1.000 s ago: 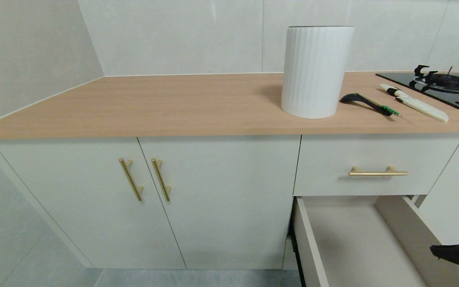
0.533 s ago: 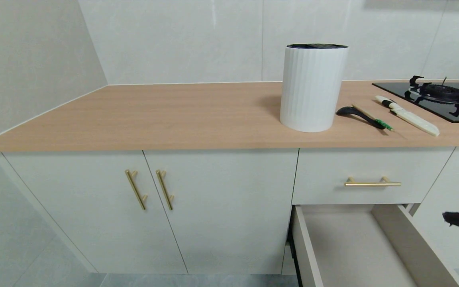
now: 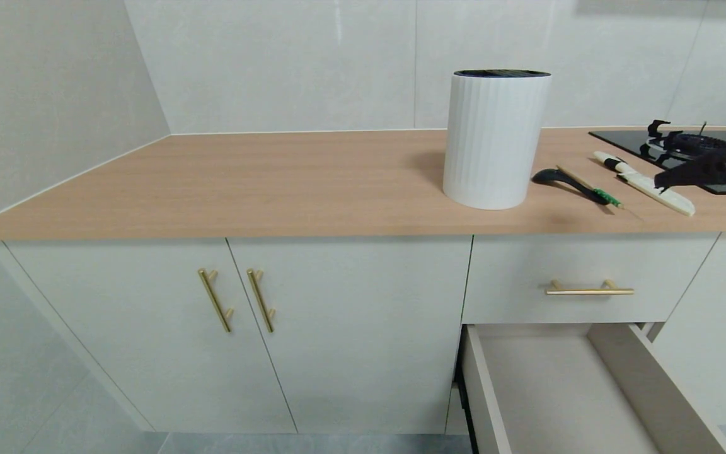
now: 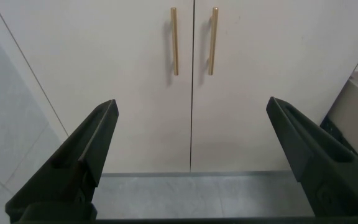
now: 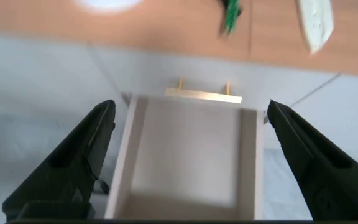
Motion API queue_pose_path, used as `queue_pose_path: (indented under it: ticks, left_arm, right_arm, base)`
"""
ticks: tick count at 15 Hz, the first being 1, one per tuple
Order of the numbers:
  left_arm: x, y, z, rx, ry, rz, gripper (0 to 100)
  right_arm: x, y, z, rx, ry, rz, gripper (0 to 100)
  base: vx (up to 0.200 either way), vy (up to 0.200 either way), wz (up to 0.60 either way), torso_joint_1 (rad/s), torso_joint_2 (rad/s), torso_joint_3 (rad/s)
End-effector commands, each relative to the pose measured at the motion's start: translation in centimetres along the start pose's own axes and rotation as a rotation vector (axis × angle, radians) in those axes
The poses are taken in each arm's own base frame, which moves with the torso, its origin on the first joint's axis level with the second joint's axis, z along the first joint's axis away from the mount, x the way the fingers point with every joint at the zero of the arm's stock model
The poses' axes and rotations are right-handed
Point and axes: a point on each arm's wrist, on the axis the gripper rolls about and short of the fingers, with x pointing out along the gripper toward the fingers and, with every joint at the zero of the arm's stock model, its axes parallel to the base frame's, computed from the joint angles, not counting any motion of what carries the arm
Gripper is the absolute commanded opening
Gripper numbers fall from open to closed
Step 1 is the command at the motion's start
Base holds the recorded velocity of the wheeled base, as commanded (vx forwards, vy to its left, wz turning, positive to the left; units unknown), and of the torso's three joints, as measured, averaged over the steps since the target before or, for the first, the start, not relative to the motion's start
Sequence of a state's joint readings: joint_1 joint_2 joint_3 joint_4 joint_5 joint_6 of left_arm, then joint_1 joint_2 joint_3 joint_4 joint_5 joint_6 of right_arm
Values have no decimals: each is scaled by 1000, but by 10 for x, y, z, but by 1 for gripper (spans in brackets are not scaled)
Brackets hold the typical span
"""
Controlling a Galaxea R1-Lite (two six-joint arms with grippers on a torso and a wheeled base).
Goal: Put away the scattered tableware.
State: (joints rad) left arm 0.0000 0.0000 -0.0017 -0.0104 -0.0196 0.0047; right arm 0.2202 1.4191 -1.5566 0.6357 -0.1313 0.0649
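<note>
Over the open beige drawer (image 3: 634, 372), short of the wooden countertop (image 3: 275, 183), the right gripper (image 5: 189, 112) hangs spread and empty. A skewed reach could knock the white knife (image 3: 678, 203) off the edge.

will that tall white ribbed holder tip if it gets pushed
The white ribbed holder stands taller than it is wide, so a push near its top would probably tip it. Pushed low, it would more likely slide on the smooth wooden countertop.

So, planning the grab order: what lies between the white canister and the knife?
A black spoon with green-tipped chopsticks alongside it, in the head view.
</note>
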Motion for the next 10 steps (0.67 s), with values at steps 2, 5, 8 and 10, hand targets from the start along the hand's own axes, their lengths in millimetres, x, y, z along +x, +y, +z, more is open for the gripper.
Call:
queue_pose_path:
  ticks: [2,5,8,10]
  left_arm:
    - [0,0,0,0,1,0,100]
    - [0,0,0,0,0,0,100]
    - [0,0,0,0,0,0,100]
    - [0,0,0,0,1,0,100]
  right_arm:
    - [85,-6,21,85,105,-80,100]
    - [124,-9,17,81,165,-160,100]
    - [147,-15,16,92,185,-194,100]
    - [153,-19,18,101,171,-201,100]
  base:
    - [0,0,0,0,0,0]
    - [0,0,0,0,0,0]
    - [0,0,0,0,0,0]
    - [0,0,0,0,0,0]
